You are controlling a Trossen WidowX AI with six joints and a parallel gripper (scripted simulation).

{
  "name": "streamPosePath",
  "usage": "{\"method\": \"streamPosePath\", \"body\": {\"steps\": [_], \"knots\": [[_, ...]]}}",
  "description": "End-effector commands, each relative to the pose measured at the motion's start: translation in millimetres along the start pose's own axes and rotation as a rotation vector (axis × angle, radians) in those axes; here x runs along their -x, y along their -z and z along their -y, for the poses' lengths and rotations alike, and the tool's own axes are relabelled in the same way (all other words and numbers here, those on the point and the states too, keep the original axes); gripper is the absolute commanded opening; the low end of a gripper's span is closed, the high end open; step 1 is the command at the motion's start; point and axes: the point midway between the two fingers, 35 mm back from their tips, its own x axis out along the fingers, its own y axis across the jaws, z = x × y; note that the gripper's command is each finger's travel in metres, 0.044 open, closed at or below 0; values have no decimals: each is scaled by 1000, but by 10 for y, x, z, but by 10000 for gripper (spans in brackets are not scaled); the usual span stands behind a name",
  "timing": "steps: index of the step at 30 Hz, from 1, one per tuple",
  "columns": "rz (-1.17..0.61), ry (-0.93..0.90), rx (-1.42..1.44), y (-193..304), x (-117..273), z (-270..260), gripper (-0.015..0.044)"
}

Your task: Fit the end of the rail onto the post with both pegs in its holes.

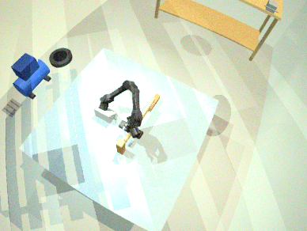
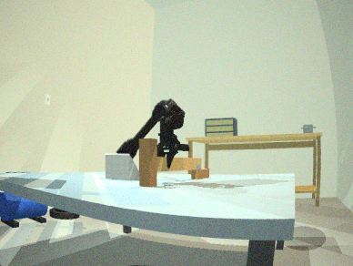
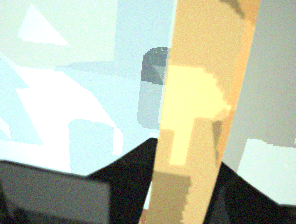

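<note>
The wooden rail point(image 1: 145, 114) point(image 2: 184, 164) point(image 3: 200, 60) looks about level in the exterior view, raised above the table. Its far end is at the footboard block point(image 1: 154, 101) point(image 2: 200, 174); the seating in the bracket is too small to tell. My gripper point(image 1: 131, 132) point(image 2: 169, 164) point(image 3: 174, 148) points down and is shut on the rail nearer its post end, with one finger on each side. The short wooden post point(image 1: 121, 146) point(image 2: 148, 162) stands upright at the rail's near end. The pegs, the holes and any gap at the post cannot be made out.
A pale grey block point(image 1: 104, 114) point(image 2: 119, 166) sits beside the arm's base, left of the post in the exterior view. The white table point(image 1: 178, 138) point(image 2: 218, 205) carries everything. A wooden workbench point(image 1: 214, 24) point(image 2: 259, 138) stands away from the table.
</note>
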Motion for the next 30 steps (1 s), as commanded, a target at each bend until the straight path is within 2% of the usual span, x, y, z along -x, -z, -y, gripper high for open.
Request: {"method": "streamPosePath", "body": {"steps": [1, 30], "knots": [[-2, 2, 2, 25, 16, 2, 0], [-3, 2, 2, 110, 6, 4, 0]]}}
